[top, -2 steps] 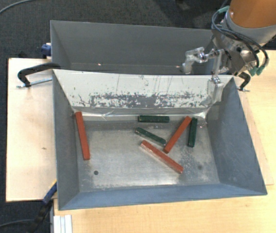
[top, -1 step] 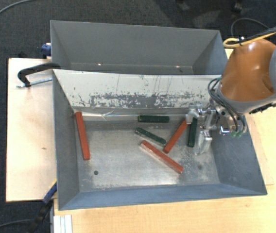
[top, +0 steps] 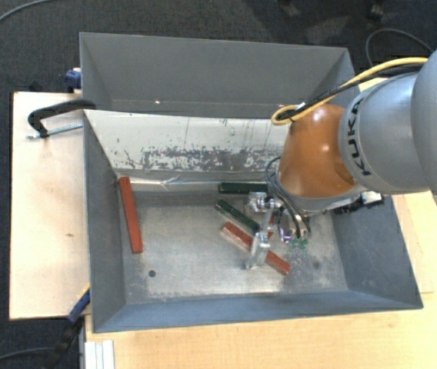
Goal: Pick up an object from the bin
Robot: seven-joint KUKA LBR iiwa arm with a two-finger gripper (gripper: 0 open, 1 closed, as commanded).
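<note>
Red-brown bar (top: 236,234): slanted on the bin floor, right of centre, showing on both sides of my gripper (top: 258,254).
Position: I am low over the middle of that bar, reaching in from the right.
Grip: I cannot make out whether it is spread, closed or clamped on anything.
Nearest neighbours: 2 dark green sticks, 1 at the foot of the back wall (top: 241,187), 1 slanted just beside the bar's upper end (top: 232,211).
Far piece: 1 longer red-brown stick (top: 131,215), well apart along the left wall.
Bin (top: 203,287): grey metal, floor scuffed.
Wrist: orange cover (top: 315,156) above the sticks.
</note>
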